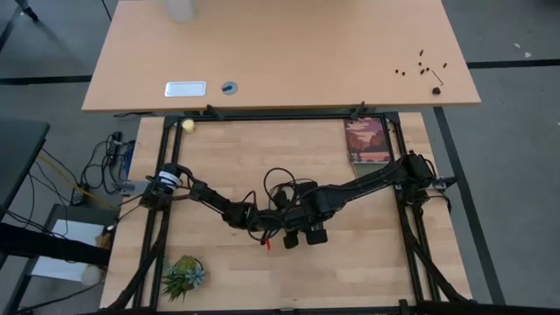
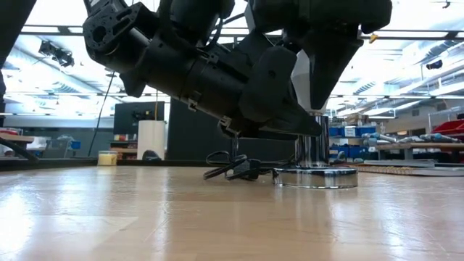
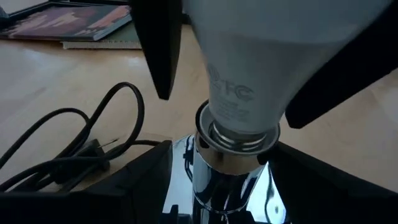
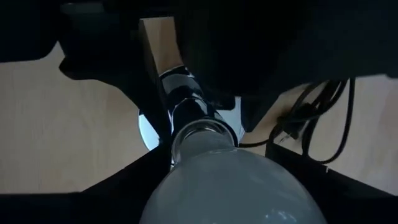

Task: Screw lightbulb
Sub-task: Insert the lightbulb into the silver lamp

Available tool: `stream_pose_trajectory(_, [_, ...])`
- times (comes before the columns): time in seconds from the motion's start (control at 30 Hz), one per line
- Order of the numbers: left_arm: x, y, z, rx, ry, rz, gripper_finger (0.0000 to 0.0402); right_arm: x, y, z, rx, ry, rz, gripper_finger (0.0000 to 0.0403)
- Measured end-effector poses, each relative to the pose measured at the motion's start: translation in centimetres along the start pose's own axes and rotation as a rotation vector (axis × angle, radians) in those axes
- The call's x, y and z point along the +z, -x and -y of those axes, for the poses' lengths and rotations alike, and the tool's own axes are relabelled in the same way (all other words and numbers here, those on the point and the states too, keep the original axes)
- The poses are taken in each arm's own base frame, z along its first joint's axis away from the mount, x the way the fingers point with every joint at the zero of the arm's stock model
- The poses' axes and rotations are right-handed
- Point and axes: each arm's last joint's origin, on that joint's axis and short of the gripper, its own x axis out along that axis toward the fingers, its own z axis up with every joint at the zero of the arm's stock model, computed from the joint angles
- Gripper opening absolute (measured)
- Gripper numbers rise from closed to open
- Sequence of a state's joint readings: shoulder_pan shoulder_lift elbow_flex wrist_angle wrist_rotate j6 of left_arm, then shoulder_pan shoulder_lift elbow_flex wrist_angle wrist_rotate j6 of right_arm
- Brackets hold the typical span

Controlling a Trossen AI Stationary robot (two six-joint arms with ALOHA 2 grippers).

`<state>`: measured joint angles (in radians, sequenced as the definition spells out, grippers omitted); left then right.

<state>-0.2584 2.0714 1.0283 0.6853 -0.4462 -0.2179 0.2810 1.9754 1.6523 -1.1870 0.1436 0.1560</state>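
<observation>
The lightbulb (image 3: 261, 56), white with a silvery screw base, stands upright with that base in the socket (image 3: 239, 135) on top of a chrome lamp stem (image 3: 221, 186). The stem rises from a round chrome base (image 2: 315, 177) at the table's middle. My right gripper (image 1: 304, 229) hangs over the lamp, shut on the bulb (image 4: 236, 186). My left gripper (image 3: 224, 163) reaches in low from the table's left. It is open, with one finger on either side of the stem below the socket. My right gripper pinches the white body of the lightbulb between its two fingers (image 3: 158, 56), one on each side of the wide part (image 3: 202, 43). The fingers come from above, pointing down. The bulb stands upright with its screw base in the socket. My left gripper's fingers stand close beside the chrome stem; I cannot tell whether they touch it.
The lamp's black cord (image 3: 81, 143) lies in loops on the table just to the far left of the base. A book (image 1: 367, 140) lies at the far right, a small plant (image 1: 184, 276) at the near left, and a yellow tub (image 1: 187, 125) at the far left corner.
</observation>
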Motion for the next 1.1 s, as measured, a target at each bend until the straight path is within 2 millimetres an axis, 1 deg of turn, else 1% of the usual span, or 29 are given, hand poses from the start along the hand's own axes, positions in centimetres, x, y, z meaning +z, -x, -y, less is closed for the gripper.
stream_pose_trajectory(0.17, [0.0,0.0,0.1,-0.018,-0.023,-0.003,0.0266,-0.2,-0.8,-0.1,0.009,0.007,0.010,0.0265])
stream_pose_trajectory(0.3, [0.0,0.0,0.1,-0.023,-0.026,-0.002,0.0263,-0.2,-1.0,-0.1,0.014,0.005,0.016,0.0265])
stream_pose_trajectory(0.47, [0.2,0.0,0.0,-0.023,-0.027,0.021,0.0249,0.3,-1.0,-0.1,0.030,-0.002,0.055,0.0265])
stream_pose_trajectory(0.63, [0.3,-0.1,-0.1,-0.028,-0.021,0.020,0.0230,0.3,-1.2,0.4,0.050,-0.059,0.049,0.0265])
stream_pose_trajectory(0.87, [0.3,-0.1,-0.2,-0.043,-0.016,0.016,0.0188,0.4,-1.2,0.6,0.067,-0.161,0.043,0.0266])
stream_pose_trajectory(0.97, [0.3,-0.2,-0.2,-0.045,-0.024,0.014,0.0184,0.4,-1.2,0.7,0.069,-0.209,0.038,0.0271])
stream_pose_trajectory(1.1, [0.2,-0.2,-0.2,-0.044,-0.030,0.007,0.0187,0.1,-0.5,0.8,0.083,-0.221,0.049,0.0292])
